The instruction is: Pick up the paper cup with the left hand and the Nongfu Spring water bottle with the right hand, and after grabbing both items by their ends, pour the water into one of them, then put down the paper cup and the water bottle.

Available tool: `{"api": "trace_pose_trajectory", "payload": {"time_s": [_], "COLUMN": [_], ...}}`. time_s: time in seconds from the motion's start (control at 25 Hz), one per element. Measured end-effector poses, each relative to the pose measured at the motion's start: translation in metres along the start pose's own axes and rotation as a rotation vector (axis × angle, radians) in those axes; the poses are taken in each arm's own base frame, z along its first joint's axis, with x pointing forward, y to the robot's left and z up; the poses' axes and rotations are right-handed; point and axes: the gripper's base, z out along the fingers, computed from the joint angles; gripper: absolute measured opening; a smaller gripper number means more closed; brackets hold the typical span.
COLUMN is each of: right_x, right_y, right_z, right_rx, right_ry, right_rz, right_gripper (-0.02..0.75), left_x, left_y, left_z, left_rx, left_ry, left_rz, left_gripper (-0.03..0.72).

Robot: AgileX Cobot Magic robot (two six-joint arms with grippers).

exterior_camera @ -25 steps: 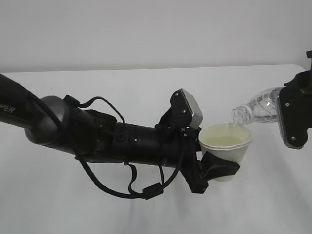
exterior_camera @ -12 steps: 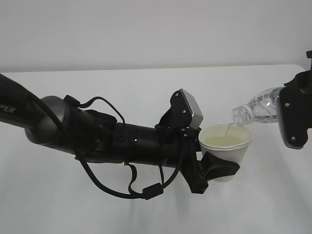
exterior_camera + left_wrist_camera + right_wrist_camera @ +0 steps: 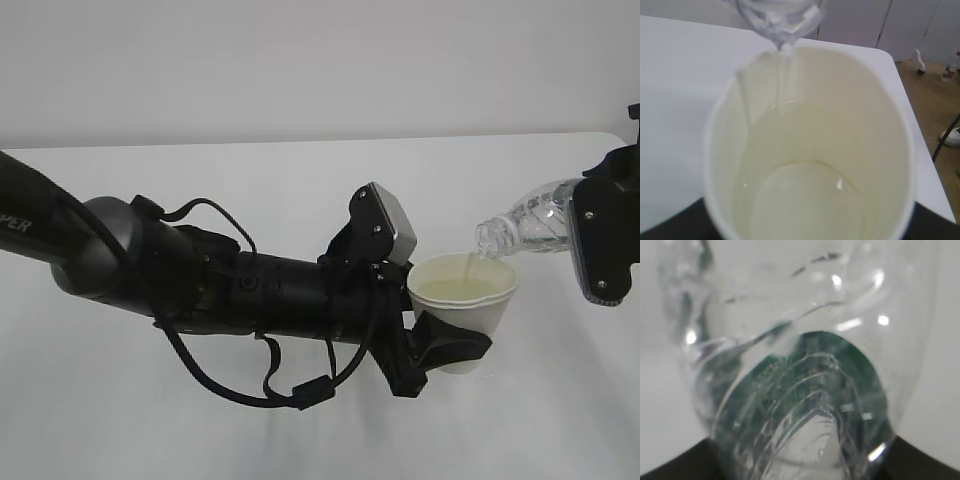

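A white worktop (image 3: 300,170) fills the scene. A long black cabled arm reaches from the left; the left hand (image 3: 445,345) has its fingers (image 3: 455,340) closed around the lower part of a white paper cup (image 3: 465,300), held upright above the worktop. At the right edge, the right hand (image 3: 600,240) grips the base end of the Nongfu Spring water bottle (image 3: 530,222), tilted mouth-down over the cup rim. A thin stream of water (image 3: 785,75) falls into the partly filled cup.

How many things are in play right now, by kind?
Paper cup: 1
Water bottle: 1
Tools: 2, left on the cup, right on the bottle
Total: 4
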Motion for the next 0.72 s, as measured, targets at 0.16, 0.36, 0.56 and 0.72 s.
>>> {"api": "trace_pose_trajectory", "payload": {"time_s": [0.16,0.36,0.56,0.72], "right_x": [0.0,0.0,0.0,-0.001], "right_y": [0.0,0.0,0.0,0.0], "right_z": [0.0,0.0,0.0,0.0], "right_rx": [0.0,0.0,0.001,-0.001], "right_ry": [0.0,0.0,-0.004,-0.012], "right_rz": [0.0,0.018,0.053,0.087], "right_gripper": [0.366,0.366,0.366,0.366], "left_x": [0.0,0.0,0.001,0.0], "left_y": [0.0,0.003,0.013,0.014], "left_z": [0.0,-0.002,-0.008,-0.008], "left_rx": [0.0,-0.009,-0.037,-0.047], "left_ry": [0.0,0.001,-0.004,-0.012], "left_rz": [0.0,-0.002,-0.014,-0.025], "left_gripper": [0.414,0.414,0.414,0.414]}}
